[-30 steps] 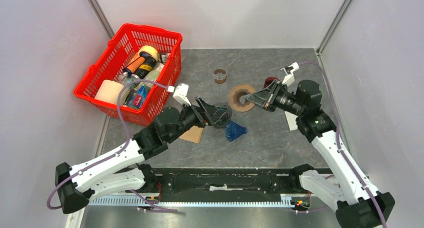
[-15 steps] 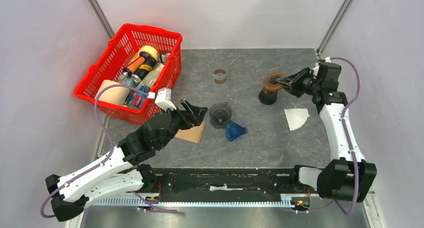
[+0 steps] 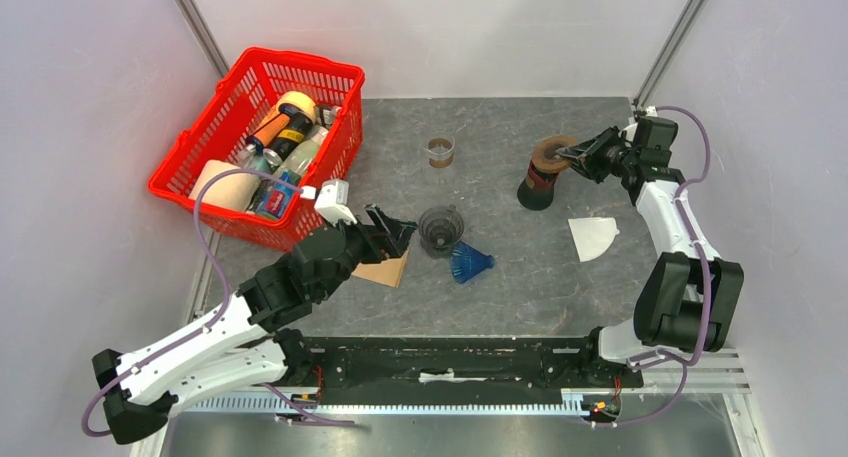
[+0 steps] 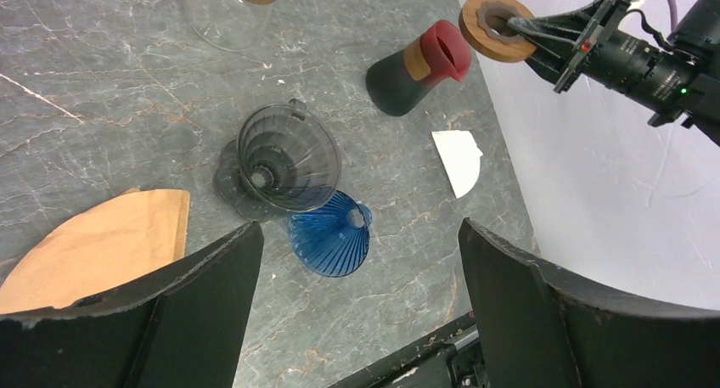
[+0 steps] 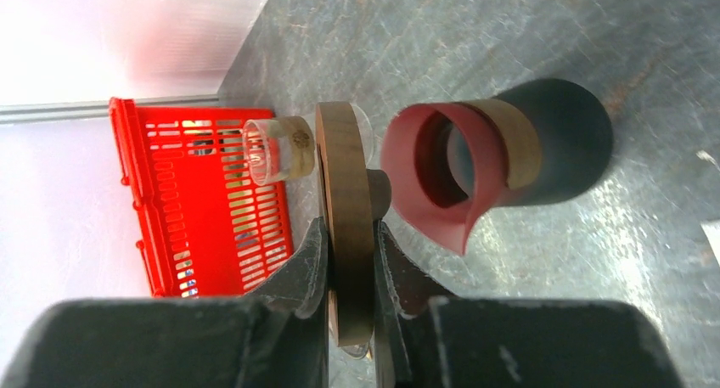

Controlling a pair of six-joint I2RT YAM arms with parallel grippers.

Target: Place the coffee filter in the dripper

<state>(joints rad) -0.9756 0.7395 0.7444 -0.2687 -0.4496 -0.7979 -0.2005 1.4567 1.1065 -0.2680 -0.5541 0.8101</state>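
Observation:
A white coffee filter [image 3: 592, 237] lies flat on the table at the right; it also shows in the left wrist view [image 4: 458, 160]. A brown paper filter [image 3: 385, 270] lies under my left gripper [image 3: 393, 227], which is open and empty, just left of a clear grey dripper [image 3: 440, 227] and a blue dripper [image 3: 470, 262] lying on its side. My right gripper [image 3: 574, 158] is shut on a wooden ring [image 3: 550, 156] and holds it over a black vessel with a red rim [image 3: 535, 189]. The right wrist view shows the wooden ring [image 5: 346, 210] edge-on between the pads.
A red basket [image 3: 180, 182] full of bottles and packages stands at the back left. A small glass with a wooden collar [image 3: 440, 152] stands at the back centre. The enclosure walls stand close behind my right arm.
My right arm has swung from the table's centre a little to the right, carrying the wooden ring over the black vessel. My left gripper has drawn back from the grey dripper.

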